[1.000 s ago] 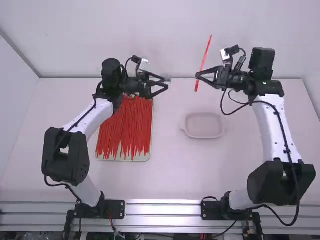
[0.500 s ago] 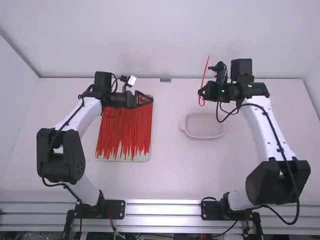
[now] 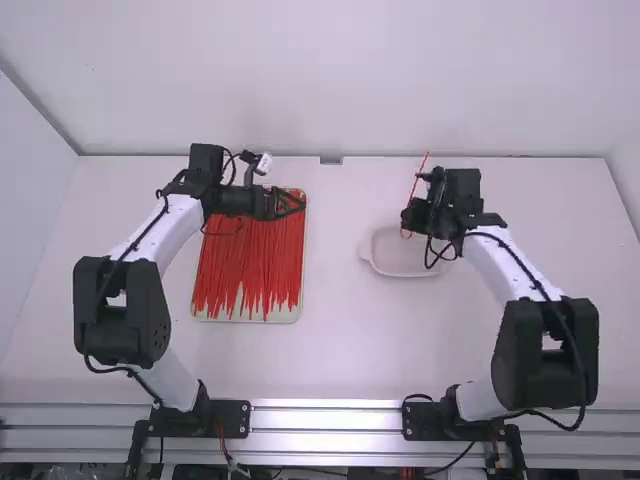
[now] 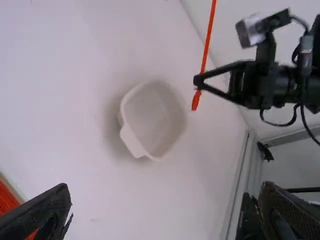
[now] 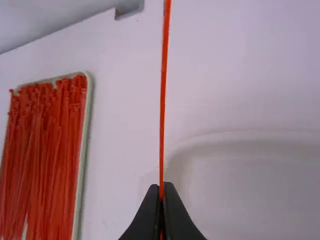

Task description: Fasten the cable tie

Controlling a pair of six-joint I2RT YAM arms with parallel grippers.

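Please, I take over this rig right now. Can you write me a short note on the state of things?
Left claw: open, empty, over the far end of the tray of spare ties.
Right claw: shut on one red cable tie, held upright by the white bowl.
Done: one tie picked.
Left: tie has a small loop at its lower end; lower it into the bowl and let go.

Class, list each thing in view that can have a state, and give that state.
Left gripper: open, over the tray's far end.
Right gripper: shut on the cable tie.
Cable tie: looped at its lower end, held.
Dish: upright, empty.
Tray: covered with loose red ties.
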